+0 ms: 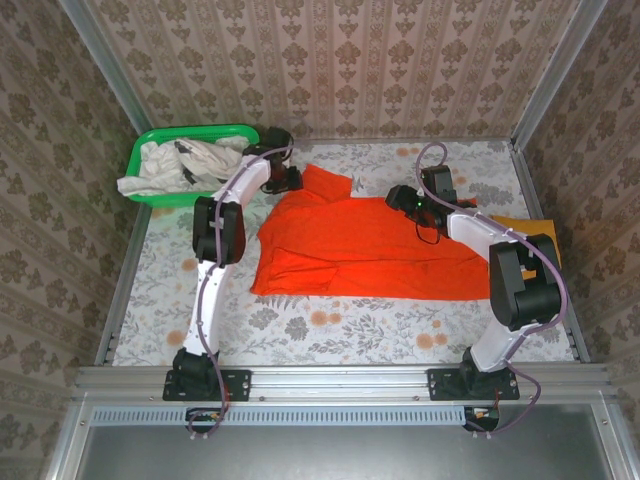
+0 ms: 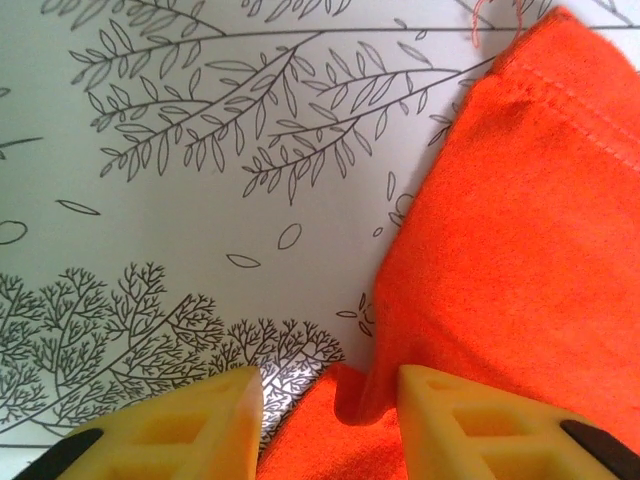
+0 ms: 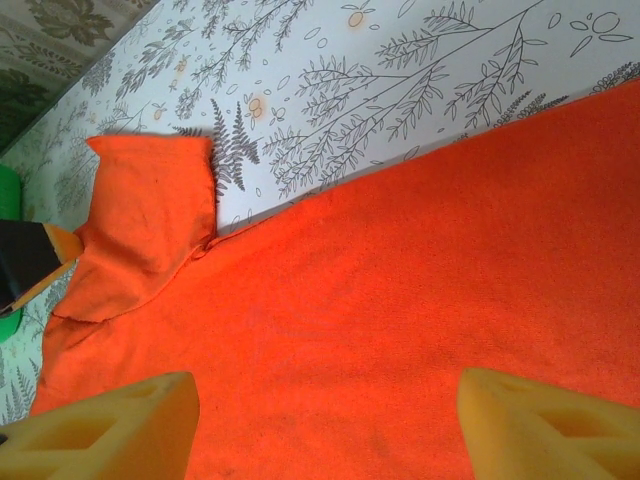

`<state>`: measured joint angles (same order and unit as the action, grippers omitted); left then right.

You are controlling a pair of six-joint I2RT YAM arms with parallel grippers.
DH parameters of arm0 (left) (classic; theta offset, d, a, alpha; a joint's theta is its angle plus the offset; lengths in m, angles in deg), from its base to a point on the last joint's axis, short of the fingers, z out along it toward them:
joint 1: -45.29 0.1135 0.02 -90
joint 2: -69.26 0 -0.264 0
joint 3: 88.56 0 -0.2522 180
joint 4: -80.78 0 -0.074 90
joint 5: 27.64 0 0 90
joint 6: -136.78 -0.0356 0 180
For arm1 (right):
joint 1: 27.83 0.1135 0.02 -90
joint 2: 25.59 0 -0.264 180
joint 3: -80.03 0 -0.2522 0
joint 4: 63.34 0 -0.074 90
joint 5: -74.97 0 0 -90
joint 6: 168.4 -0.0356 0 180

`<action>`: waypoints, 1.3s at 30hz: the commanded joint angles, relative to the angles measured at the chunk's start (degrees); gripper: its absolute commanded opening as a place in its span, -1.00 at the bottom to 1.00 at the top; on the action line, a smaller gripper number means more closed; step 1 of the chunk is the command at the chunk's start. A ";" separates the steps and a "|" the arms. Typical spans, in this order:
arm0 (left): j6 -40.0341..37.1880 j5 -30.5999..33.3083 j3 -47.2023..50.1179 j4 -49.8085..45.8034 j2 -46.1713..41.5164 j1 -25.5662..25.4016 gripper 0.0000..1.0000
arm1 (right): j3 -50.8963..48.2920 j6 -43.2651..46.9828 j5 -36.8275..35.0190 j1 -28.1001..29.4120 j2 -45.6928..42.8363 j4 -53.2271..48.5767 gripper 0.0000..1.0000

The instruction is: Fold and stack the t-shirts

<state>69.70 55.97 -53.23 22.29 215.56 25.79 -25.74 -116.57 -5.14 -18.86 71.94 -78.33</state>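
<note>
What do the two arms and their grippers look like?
The left arm and right arm have white links, black joint housings and black bases, with a purplish cable looping along each. The left gripper and right gripper carry pale yellow fingers with triangular cut-outs and black backing.

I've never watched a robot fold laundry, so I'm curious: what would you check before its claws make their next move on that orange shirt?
1. Orange shirt spread out on the table: ok.
2. Left claw placed at the shirt's edge: ok, a ridge of cloth sits between its fingers.
3. Left claw clamped on that cloth: not ok, its jaws stand apart.
4. Right claw open over the shirt: ok.
5. Right claw touching the cloth: not ok, it hovers above the shirt.
6. Green basket apart from the orange shirt: ok.
</note>
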 commanded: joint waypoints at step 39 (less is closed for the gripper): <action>-2.39 -5.36 5.77 6.16 -7.15 -0.63 -0.26 | 2.00 6.27 -6.06 -12.14 -2.34 -8.04 0.41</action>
<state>67.66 51.45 -47.31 26.68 211.99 25.09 -25.39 -112.99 -8.69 -28.50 71.07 -82.77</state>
